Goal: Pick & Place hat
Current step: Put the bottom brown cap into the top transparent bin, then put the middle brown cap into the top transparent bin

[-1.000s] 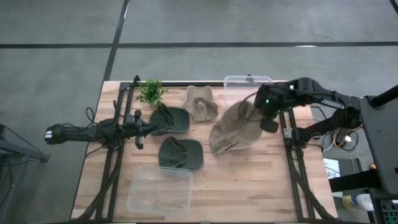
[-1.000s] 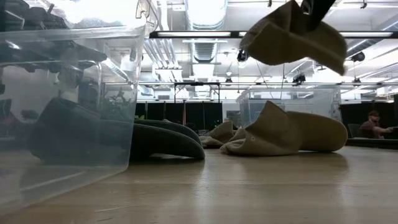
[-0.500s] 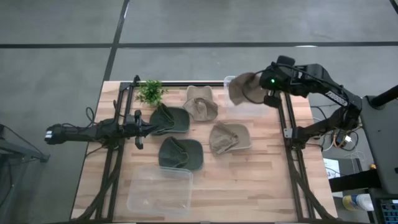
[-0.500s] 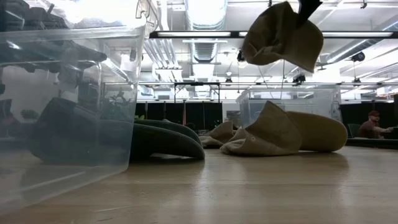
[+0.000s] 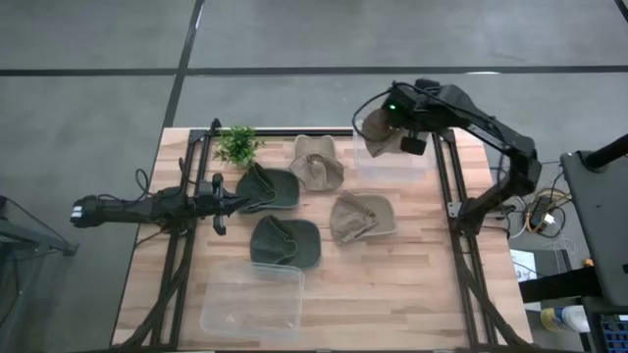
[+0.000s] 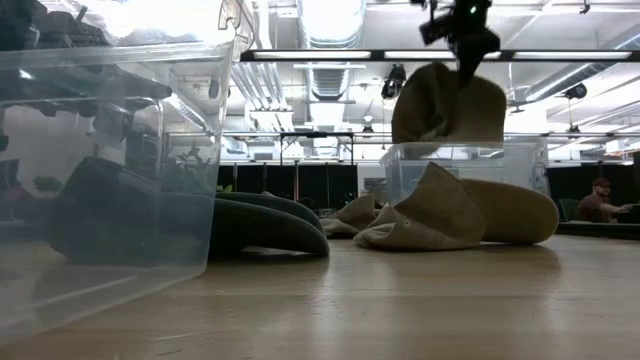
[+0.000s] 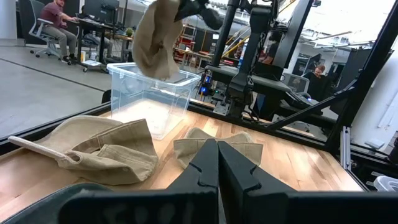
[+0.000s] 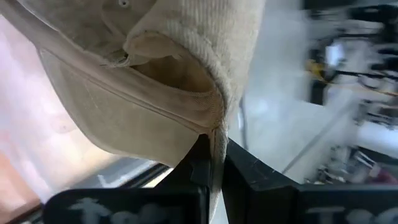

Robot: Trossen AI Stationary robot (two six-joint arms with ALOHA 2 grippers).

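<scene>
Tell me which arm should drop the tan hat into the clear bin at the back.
Right. Its end effector is shut on the tan hat, hanging over the clear bin. The left end effector is shut, empty, by the green hats.

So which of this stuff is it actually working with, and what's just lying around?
In use: right hand shut on a tan hat, above the far clear bin.

Lying about: left hand, two green hats, two tan hats, plant, near bin.
</scene>
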